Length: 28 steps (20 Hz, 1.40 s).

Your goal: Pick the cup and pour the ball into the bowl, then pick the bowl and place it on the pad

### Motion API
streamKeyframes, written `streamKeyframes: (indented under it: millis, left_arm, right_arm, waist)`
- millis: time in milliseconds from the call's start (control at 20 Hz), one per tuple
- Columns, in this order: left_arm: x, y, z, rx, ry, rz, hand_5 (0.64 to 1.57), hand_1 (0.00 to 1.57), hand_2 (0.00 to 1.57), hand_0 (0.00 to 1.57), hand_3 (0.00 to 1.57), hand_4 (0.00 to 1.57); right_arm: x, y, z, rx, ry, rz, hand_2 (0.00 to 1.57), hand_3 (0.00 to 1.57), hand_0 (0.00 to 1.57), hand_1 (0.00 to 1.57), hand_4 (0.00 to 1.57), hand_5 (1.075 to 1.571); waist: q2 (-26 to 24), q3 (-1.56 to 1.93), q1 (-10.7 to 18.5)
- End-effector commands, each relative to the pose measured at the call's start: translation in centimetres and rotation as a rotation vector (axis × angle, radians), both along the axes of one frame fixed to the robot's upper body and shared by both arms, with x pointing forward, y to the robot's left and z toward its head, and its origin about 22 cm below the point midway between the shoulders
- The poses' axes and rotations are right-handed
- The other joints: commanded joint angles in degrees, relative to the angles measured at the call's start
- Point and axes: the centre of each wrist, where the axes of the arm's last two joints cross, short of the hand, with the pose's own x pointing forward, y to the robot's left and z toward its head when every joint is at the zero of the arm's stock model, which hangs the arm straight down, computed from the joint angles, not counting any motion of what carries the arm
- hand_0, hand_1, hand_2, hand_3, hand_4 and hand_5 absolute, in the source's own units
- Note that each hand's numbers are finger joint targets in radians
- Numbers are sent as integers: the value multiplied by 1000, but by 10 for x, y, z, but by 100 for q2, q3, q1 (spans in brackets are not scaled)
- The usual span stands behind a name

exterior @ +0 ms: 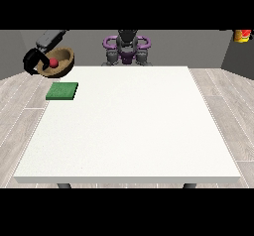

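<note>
robot hand (31, 59) at view's left: curled round brown bowl (58, 66) | red ball (53, 62) inside | bowl tilted, above green pad (62, 91) | pad on table (134, 131)

The brown bowl (58, 64) hangs in the air beyond the table's far corner at the view's left, above and behind the pad. It is tilted, so its open side faces toward the camera. A red ball (53, 62) lies inside it. The bowl's outer edge at the view's left is covered by black fingers. The green pad (62, 91) is a flat square. It lies on the white table near the far corner at the view's left, and nothing rests on it.
</note>
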Motion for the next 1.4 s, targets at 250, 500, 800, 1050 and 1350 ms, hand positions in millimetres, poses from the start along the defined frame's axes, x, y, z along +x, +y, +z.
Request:
streamKeyframes:
  millis: [250, 500, 800, 1050, 1350]
  left_arm:
    - [-3, 4, 14, 17, -19, -27, 1557, 0, 0, 0, 0, 1203]
    - [-4, 5, 12, 11, -41, 0, 1562, 0, 0, 0, 0, 1190]
    - [-4, 3, 17, -4, -33, -12, 1562, 0, 0, 0, 0, 1194]
    - [-18, 34, 24, 12, -71, 27, 1563, 0, 0, 0, 0, 1185]
    - [-10, 19, 34, 34, -143, 24, 1566, 0, 0, 0, 0, 1190]
  right_arm:
    - [6, 8, -22, 97, -31, -7, 1571, 552, 1571, 1571, 1023, 1571]
    - [-6, -7, -30, 150, -19, -102, 1571, 1011, 1571, 1571, 527, 1568]
    - [-2, -21, -7, 63, -45, -209, 1445, 877, 1535, 1535, 0, 1553]
    - [22, 20, -16, 112, -100, -159, 1413, 835, 1463, 1463, 0, 1532]
    - [30, 8, 11, 78, -220, -176, 1353, 911, 1259, 1259, 115, 1529]
  waist:
    - [160, 5, 100]
    - [253, 4, -22]
    - [147, 4, 142]
    - [382, -3, 29]
    - [837, 5, 136]
